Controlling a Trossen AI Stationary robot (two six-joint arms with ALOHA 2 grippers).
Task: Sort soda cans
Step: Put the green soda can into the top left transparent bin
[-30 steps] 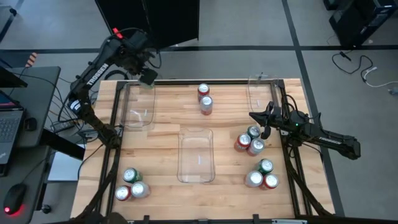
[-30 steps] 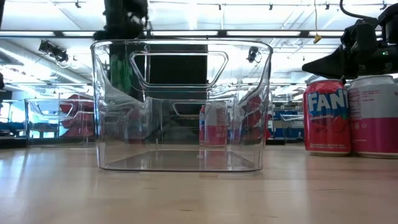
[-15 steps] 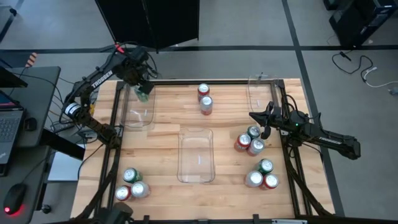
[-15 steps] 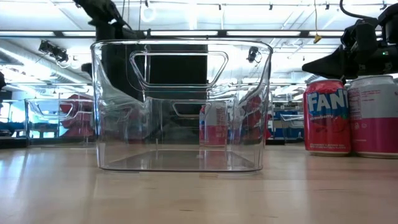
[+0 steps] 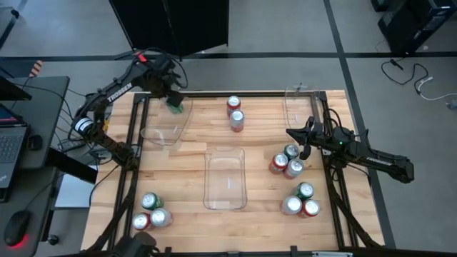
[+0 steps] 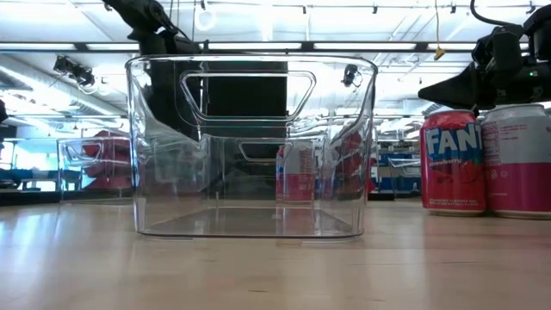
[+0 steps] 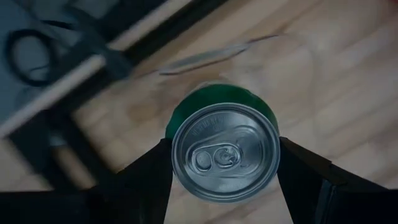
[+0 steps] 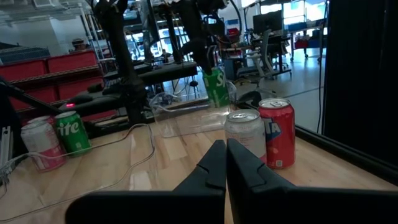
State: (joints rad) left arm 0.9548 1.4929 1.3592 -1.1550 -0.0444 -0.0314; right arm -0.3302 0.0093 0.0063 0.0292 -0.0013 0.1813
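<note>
Gripping a green can, your left gripper hangs over the far-left bin. Your right gripper waits, fingers closed and empty.

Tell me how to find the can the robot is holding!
Look at the table's far left corner, where the clear bin sits. Just above its far edge, the left tool grips a green can. It is the only can off the table.

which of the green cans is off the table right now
The green can gripped by the left gripper, held above the far-left clear bin; the other green cans stand on the table.
</note>
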